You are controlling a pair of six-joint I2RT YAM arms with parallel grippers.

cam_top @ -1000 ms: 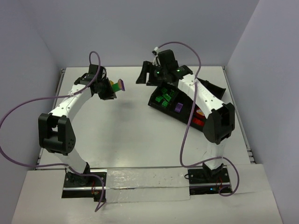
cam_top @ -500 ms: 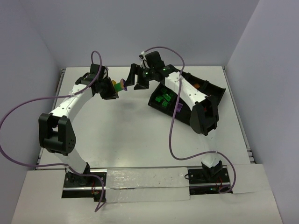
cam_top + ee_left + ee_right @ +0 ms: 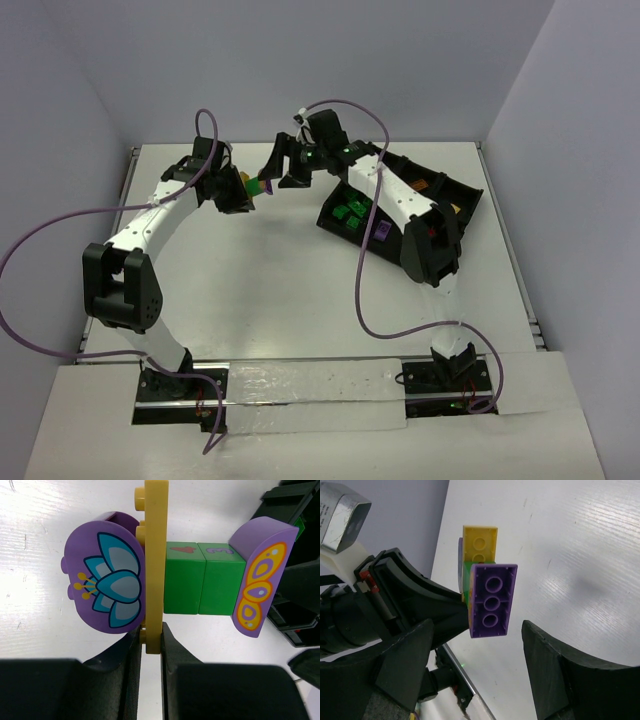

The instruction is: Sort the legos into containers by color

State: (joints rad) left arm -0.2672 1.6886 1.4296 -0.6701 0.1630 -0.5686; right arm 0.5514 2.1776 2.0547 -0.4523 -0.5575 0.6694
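My left gripper (image 3: 151, 640) is shut on the yellow plate (image 3: 155, 565) of a mixed-colour lego cluster (image 3: 258, 185), held above the table at the back left. On one side of the plate sits a purple flower piece (image 3: 107, 580). On the other side are two green bricks (image 3: 200, 580) capped by a purple butterfly brick (image 3: 257, 580). My right gripper (image 3: 479, 630) is open, its fingers standing either side of the purple brick (image 3: 492, 601) without touching it. The black tray (image 3: 470, 195) lies at the back right.
The tray's bins hold green legos (image 3: 350, 213), a purple one (image 3: 382, 230), an orange one (image 3: 420, 184) and red ones (image 3: 432, 232). The right arm reaches across the tray's left end. Purple cables loop over both arms. Walls close off the table's back and sides.
The right arm has swung left from over the tray to the cluster, and its open jaws now straddle the purple end. The left arm has barely moved.
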